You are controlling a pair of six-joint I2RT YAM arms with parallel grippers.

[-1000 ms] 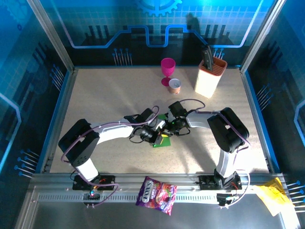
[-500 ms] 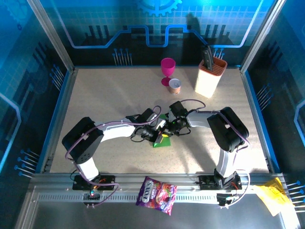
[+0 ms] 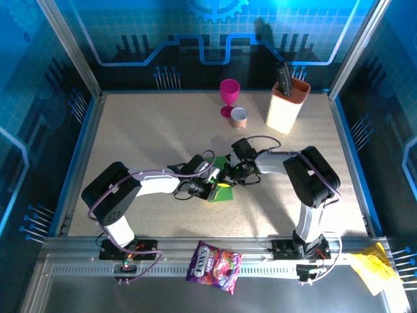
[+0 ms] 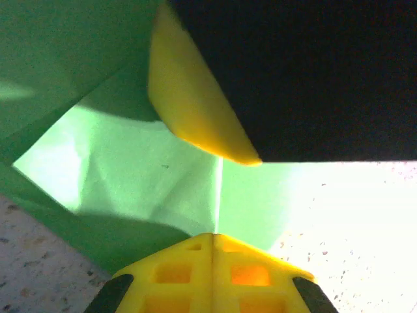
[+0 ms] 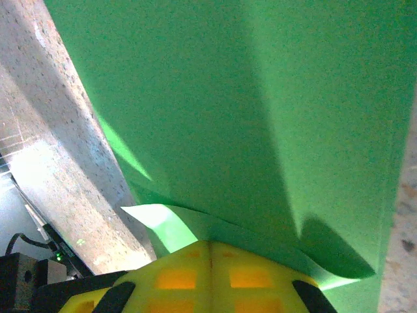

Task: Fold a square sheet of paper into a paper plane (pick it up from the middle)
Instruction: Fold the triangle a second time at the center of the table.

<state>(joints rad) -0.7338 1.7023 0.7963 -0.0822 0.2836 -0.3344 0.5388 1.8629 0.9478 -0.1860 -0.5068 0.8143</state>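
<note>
The square sheet of paper [image 3: 222, 195], bright green and partly folded, lies on the table's middle between both arms. In the left wrist view the paper [image 4: 163, 176] shows a centre crease running up from my left gripper [image 4: 212, 236], which is shut with its tips on the sheet. The right gripper's yellow finger [image 4: 192, 107] presses on the paper just ahead of it. My right gripper [image 5: 210, 242] is shut too, its tips against a raised folded flap of the paper [image 5: 260, 117]. From above, the left gripper [image 3: 215, 188] and right gripper [image 3: 229, 177] meet over the sheet and hide much of it.
A magenta goblet [image 3: 229, 96], a small cup [image 3: 239, 117] and a knife block [image 3: 287, 104] stand at the back. A purple snack bag [image 3: 214, 267] and crumpled yellow paper [image 3: 368, 268] lie on the near rail. Blue walls ring the table [image 3: 143, 137].
The left arm has shifted slightly, its wrist sliding a little nearer and leftward over the paper. The right arm has stayed put. Both grippers remain shut.
</note>
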